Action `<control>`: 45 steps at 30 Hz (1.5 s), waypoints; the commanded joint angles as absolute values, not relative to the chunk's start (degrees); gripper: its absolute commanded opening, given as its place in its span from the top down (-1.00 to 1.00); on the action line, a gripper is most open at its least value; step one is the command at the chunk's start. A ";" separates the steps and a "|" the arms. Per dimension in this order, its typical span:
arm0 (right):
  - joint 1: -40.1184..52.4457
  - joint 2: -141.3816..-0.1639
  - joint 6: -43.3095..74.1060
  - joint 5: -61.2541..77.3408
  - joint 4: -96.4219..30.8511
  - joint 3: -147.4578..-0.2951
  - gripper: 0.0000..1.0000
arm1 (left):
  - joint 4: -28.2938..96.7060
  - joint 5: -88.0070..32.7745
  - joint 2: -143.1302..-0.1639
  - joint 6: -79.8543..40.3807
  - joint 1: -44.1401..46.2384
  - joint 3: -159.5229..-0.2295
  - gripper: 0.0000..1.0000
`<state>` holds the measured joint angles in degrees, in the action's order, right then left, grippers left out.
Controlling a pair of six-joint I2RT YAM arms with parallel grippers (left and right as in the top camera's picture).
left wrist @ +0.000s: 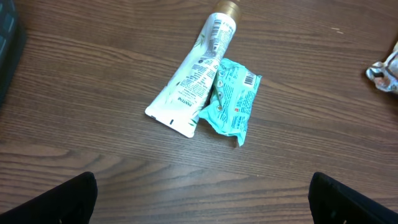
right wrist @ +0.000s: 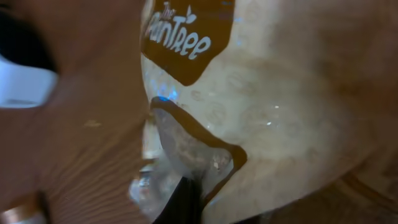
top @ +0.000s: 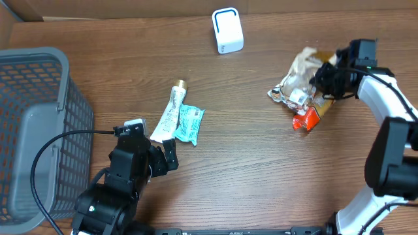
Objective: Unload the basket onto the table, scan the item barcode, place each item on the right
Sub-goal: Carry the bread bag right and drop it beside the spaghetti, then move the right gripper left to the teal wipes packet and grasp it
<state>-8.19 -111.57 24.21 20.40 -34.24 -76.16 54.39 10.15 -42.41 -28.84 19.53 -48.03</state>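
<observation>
Our right gripper (top: 324, 81), upper right, pinches the crinkled tan plastic snack bag (top: 302, 70); the white boxy scanner (top: 227, 31) lies up-left of it (left gripper (left wrist: 199, 202) spread, farther off).

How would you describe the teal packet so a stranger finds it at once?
From the grey basket, left on the table, look right toward the middle. Two items touch there: the teal packet is the short crinkled one, beside a long white tube with a gold cap.

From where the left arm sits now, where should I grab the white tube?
I'd grip the white tube across its rounder upper body below the gold cap, from above. The crimped end lies flat, and the teal packet lies against its lower right side.
</observation>
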 commanded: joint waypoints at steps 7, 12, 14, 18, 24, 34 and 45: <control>-16.05 -112.22 31.27 4.10 -43.03 -76.09 0.93 | 54.19 10.92 -42.37 -29.80 19.53 -48.03 -1.00; -19.68 -112.20 20.32 12.21 -44.77 -76.75 0.31 | 54.19 10.92 -42.37 -29.80 19.53 -48.03 -1.00; -19.86 -112.20 17.52 13.15 -47.24 -78.04 -0.15 | 54.19 10.92 -42.37 -29.80 19.53 -48.03 -0.99; -19.86 -112.18 17.15 12.91 -55.33 -83.44 -0.76 | 54.19 10.92 -42.37 -29.80 19.53 -48.03 -1.00; -19.40 -111.68 17.89 12.10 -72.36 -98.37 -0.89 | 54.19 10.94 -42.37 -29.80 19.53 -48.03 -1.00; -6.70 -111.57 8.27 29.21 -74.28 -103.15 -0.98 | 54.19 10.94 -42.37 -29.80 19.53 -48.03 -0.99; 18.41 -112.33 25.80 29.26 -45.80 -83.48 -0.82 | 54.19 10.92 -42.37 -29.80 19.53 -48.03 -0.99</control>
